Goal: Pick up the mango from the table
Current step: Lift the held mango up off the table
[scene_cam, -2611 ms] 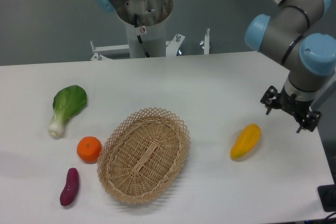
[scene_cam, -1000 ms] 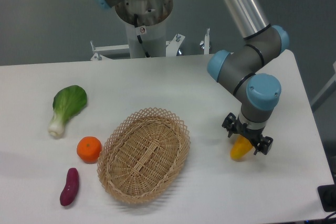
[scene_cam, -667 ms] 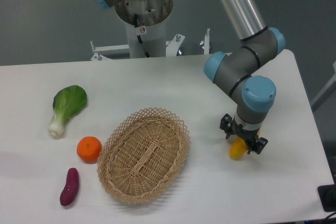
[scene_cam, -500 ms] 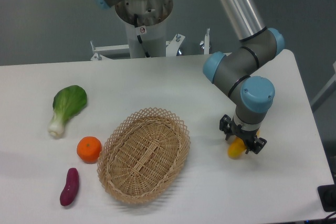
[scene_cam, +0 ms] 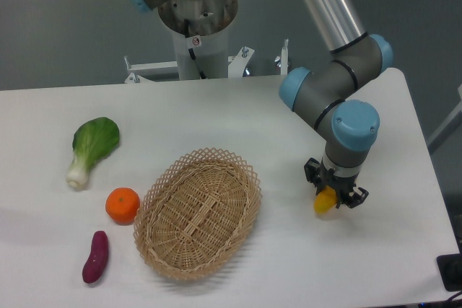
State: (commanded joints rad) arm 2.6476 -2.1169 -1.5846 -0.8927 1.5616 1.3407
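Observation:
The mango lies at the right side of the white table; only its yellow lower end shows. The rest is hidden under my gripper, which points straight down over it. The black fingers sit on either side of the fruit and look shut on it. Whether the mango still touches the tabletop I cannot tell.
A woven wicker basket stands in the middle. Left of it are a round orange, a purple sweet potato and a green bok choy. The robot's base column rises behind the far edge.
The arm swung in from the right and came down over the mango. The fingers have drawn in around it, and the wrist has risen slightly in the last half second.

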